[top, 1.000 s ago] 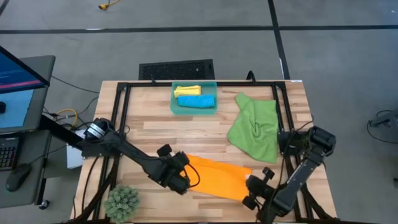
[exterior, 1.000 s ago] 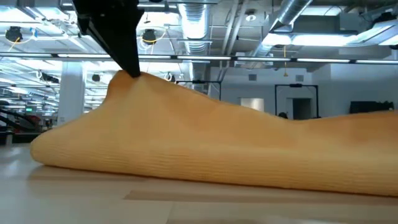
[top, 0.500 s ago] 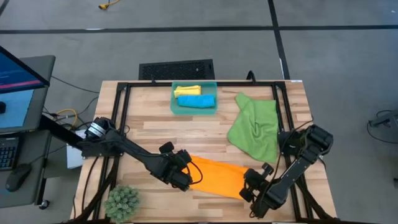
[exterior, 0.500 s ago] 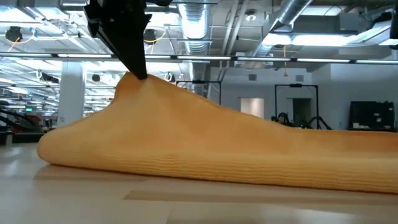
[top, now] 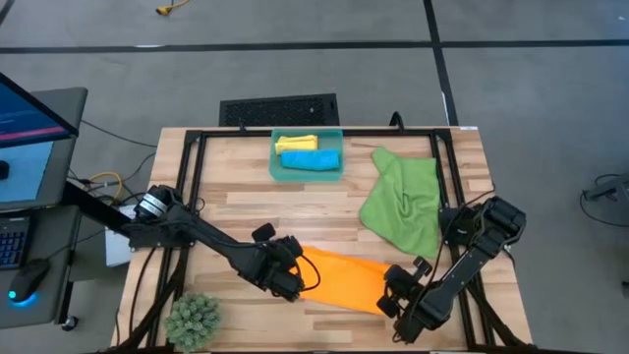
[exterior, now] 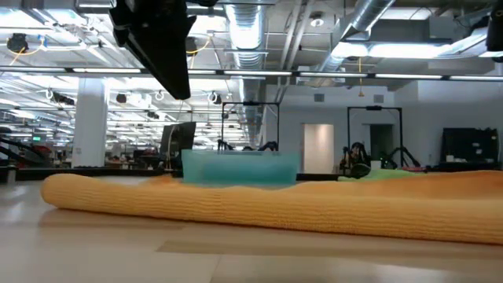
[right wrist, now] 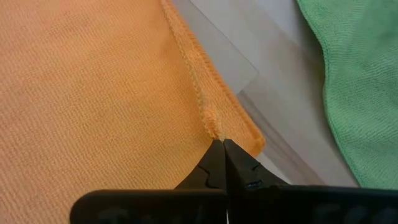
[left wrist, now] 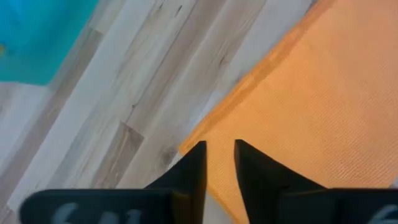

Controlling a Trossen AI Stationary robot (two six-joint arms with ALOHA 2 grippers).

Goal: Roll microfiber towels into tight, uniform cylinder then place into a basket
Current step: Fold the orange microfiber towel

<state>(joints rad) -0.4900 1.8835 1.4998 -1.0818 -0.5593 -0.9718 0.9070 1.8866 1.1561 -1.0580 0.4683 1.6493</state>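
Observation:
An orange towel (top: 344, 279) lies flat on the wooden table near its front edge, seen in the low view as a long low ridge (exterior: 259, 206). My left gripper (left wrist: 219, 155) hangs just above the towel's left corner, open by a narrow gap and holding nothing. My right gripper (right wrist: 221, 148) is shut at the towel's right end. At the far edge stands the teal basket (top: 278, 167), with a yellow roll (top: 297, 144) and a blue roll (top: 312, 159) inside. A green towel (top: 403, 202) lies crumpled at the right. My right gripper pinches the orange towel's hemmed edge (right wrist: 212, 127), close to a corner, between its two fingertips. The fingers come slanting down from above. The towel lies on the table, slack, with this end hardly raised.
A spiky green plant (top: 194, 319) stands at the near left corner. A black grate (top: 280, 108) lies on the floor beyond the table. Black frame rails (top: 192, 187) run along the left and right sides of the table. Bare wood lies between the basket and the orange towel.
My left gripper has opened and let go of the orange towel's left end. That end had stood up in a peak and has now fallen flat on the table. My right gripper has come down a little toward the table, taking the towel's right end with it.

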